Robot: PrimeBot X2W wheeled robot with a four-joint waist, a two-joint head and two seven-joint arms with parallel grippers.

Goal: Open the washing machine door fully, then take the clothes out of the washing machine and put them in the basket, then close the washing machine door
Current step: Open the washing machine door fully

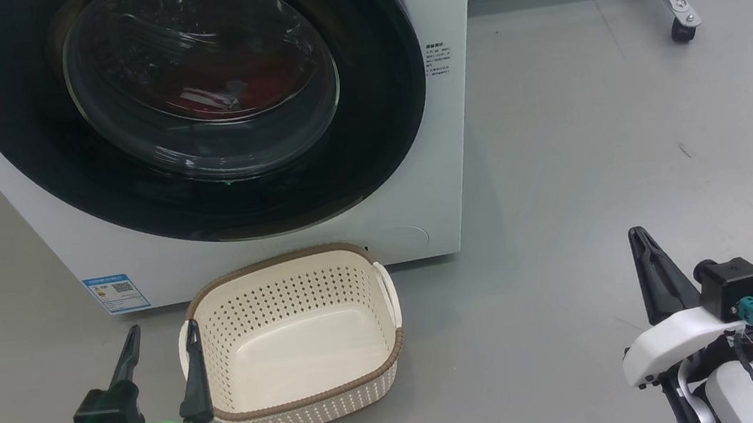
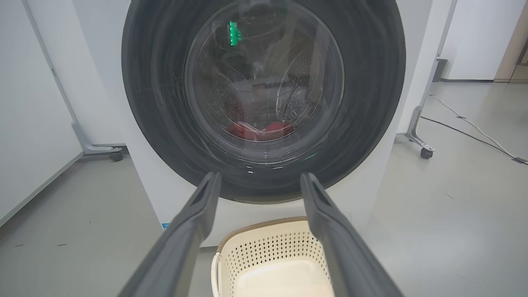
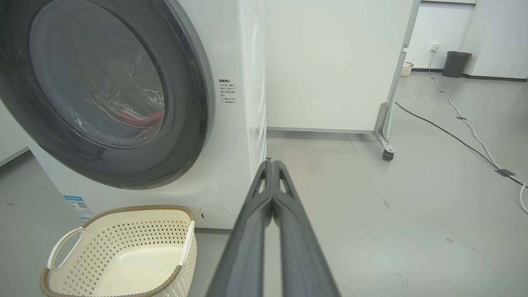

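A: Door (image 1: 381, 132)?
B: Shut flush on the washer (image 1: 459, 180) front. Black rim, glass bowl centre.
A: Clothes (image 1: 225, 90)?
B: Inside the drum, low behind the glass. Red, with a pale stripe. Maybe a white piece among them, hard to tell through the reflections.
A: Basket (image 1: 297, 264)?
B: Upright on the grey floor, close against the washer's base, under the door. Blue label (image 1: 115, 292) on the washer just to its left.
A: Left gripper (image 1: 162, 327)?
B: Spread wide, gripping nothing. Low by the basket's left side, one finger crossing the rim in the head view. Pointed at the door.
A: Right gripper (image 1: 638, 233)?
B: Pinched fully together, nothing between the fingers. Over bare floor, well apart from the basket, aimed past the washer's right corner.
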